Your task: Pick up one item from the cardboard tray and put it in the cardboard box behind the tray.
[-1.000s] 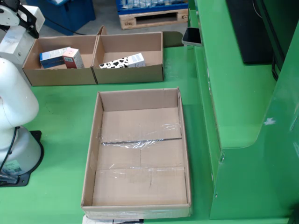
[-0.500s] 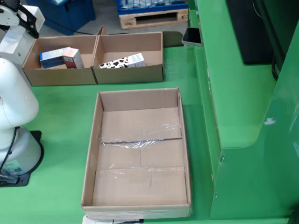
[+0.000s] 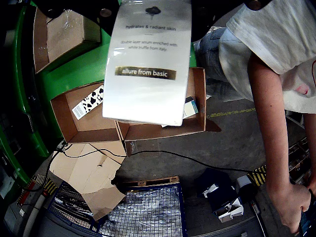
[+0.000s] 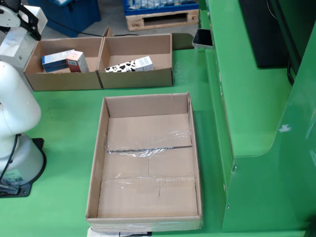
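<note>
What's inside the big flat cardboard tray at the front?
Nothing in the fixed view: the tray shows only its bare cardboard floor with shiny tape. The items sit in the boxes behind it: a cow-print box in one, blue and red cartons in the other.

Person (image 3: 276,74): stands right in wrist view, arm hanging down.
Wooden pallet (image 4: 160,19): beyond the green table (image 4: 64,118).
Dark device (image 4: 202,38): possibly a phone.

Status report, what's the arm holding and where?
Gripper carrying white carton over the rear boxes. Tray shows no items. Person's arm nearby.
</note>
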You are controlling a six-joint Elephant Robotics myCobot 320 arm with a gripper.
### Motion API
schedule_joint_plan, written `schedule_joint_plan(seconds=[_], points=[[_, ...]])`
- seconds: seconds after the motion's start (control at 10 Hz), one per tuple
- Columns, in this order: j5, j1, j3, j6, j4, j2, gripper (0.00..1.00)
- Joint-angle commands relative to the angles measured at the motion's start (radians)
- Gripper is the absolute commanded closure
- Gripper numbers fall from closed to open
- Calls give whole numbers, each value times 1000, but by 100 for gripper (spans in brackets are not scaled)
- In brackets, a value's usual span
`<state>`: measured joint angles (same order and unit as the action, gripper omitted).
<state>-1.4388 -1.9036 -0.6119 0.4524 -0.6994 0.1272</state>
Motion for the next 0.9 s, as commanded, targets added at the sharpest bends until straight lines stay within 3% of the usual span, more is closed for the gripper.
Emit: schedule_joint_plan(seconds=[0.0, 0.5, 0.8], points=[[23, -30, 16, 16, 8, 25, 100], [40, -48, 69, 26, -26, 5, 100], [-14, 52, 18, -77, 64, -10, 100]])
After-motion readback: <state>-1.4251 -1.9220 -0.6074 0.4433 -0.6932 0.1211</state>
